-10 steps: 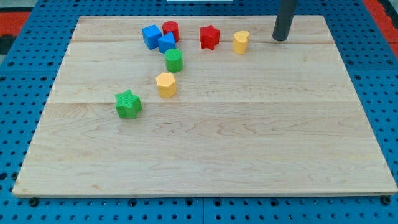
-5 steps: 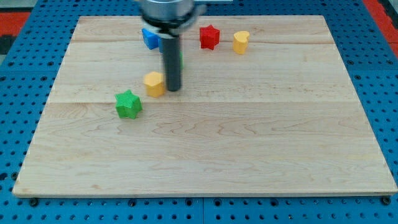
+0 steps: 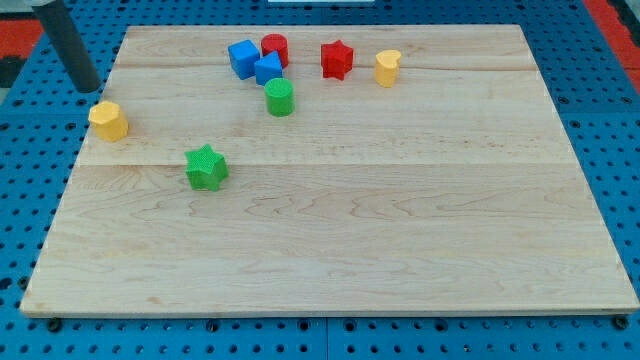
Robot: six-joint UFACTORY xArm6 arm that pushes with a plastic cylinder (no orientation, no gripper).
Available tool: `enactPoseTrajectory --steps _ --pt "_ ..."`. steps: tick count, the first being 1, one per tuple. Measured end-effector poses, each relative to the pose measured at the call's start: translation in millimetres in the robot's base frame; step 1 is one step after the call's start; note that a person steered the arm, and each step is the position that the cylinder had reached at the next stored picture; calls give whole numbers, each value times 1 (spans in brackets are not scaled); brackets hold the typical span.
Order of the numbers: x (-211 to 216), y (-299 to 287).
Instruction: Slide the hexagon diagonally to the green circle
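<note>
My tip (image 3: 88, 88) sits just off the board's left edge, near the top-left corner, over the blue pegboard and touching no block; being a bare rod, it has nothing to open or close. The yellow hexagon (image 3: 108, 120) lies at the left edge of the wooden board (image 3: 340, 230), just below and slightly to the view's right of my tip, with a small gap between them. The green circle (image 3: 279, 97) stands well apart from it, toward the top middle, just below the two blue blocks (image 3: 254, 62) and the red cylinder (image 3: 275, 47). What matters: the circle lies to the hexagon's right and a little up, while my tip is on the hexagon's upper-left side. I judge I would need to come round to the hexagon's lower-left face before pushing, keeping above the green star (image 3: 206, 167).
</note>
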State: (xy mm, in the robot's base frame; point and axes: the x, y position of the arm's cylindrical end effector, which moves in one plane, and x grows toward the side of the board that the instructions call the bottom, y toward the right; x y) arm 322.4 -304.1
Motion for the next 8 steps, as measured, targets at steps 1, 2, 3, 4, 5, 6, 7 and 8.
enactPoseTrajectory --steps 1,2,3,4,5,6,7,8 --pt "54 0" --pt "53 13" --pt "42 105" --pt "46 81" --pt "72 29" --pt "117 39" --pt "120 63" --pt "84 91"
